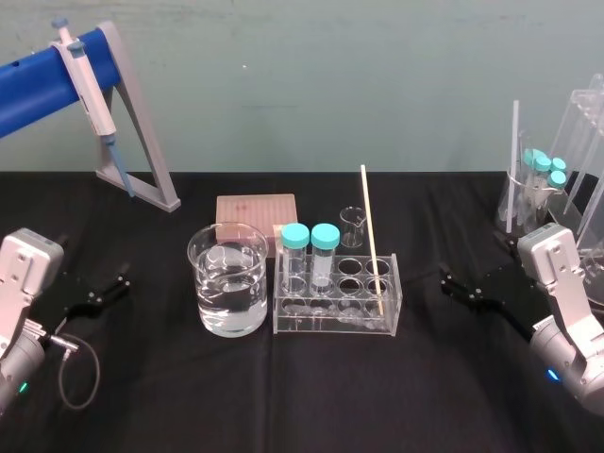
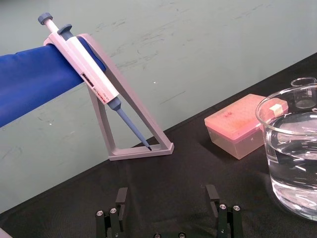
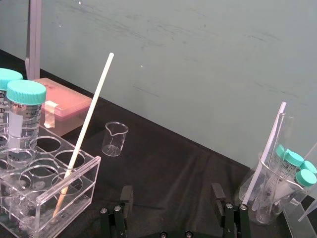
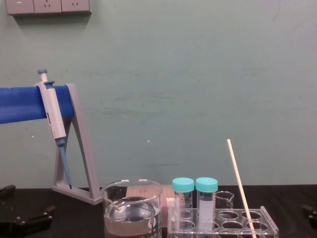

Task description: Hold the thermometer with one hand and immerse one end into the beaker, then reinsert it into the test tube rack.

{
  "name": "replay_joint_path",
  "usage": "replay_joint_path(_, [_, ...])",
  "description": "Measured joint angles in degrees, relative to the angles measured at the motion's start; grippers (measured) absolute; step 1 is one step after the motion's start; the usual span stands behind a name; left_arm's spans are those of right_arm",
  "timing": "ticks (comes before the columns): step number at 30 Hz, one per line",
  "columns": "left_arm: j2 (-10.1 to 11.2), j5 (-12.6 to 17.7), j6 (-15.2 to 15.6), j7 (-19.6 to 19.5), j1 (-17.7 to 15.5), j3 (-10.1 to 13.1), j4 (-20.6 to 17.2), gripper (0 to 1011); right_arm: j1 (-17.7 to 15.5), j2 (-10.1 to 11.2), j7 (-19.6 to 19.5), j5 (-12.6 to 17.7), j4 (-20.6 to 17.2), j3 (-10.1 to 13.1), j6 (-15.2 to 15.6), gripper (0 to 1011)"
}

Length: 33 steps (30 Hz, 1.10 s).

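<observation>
Thermometer point(image 1: 372, 236) at rest, with no grasp yet made. The right gripper point(image 1: 451, 285) lies low over the bench point(image 1: 283, 396) near its right edge, fingers spread wide with nothing between them. The left gripper point(image 1: 113, 288) is placed likewise near the left edge, equally wide open and empty.

Bare bench separates the right gripper from the test tube rack point(image 1: 335, 326), which sits mid-bench. The thermometer stands in a hole at the rack's right end, the end nearest that gripper but well apart from it. Its foot rests at the rack's floor and its top tilts leftward over the rack, probably because the hole is much wider than the rod. Most of its length rises free above the rack and above the two teal-capped tubes point(image 1: 310, 247) at the left end — the likely place for a pinch.

The beaker point(image 1: 212, 283), part-filled with clear liquid, stands just beside the rack's left end, so the carry for the dip should be short.

Toward the back edge are a small beaker point(image 1: 352, 226) and a pink box point(image 1: 256, 215). A pipette point(image 1: 90, 85) hangs on its stand at the back left corner.
</observation>
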Motion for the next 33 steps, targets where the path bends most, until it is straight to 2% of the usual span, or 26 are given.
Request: replay_joint_path(33, [0.0, 0.0, 0.0, 0.0, 0.0, 0.0, 0.0, 1004, 0.0, 0.0, 0.0, 0.0, 0.0, 0.0, 0.0, 1003])
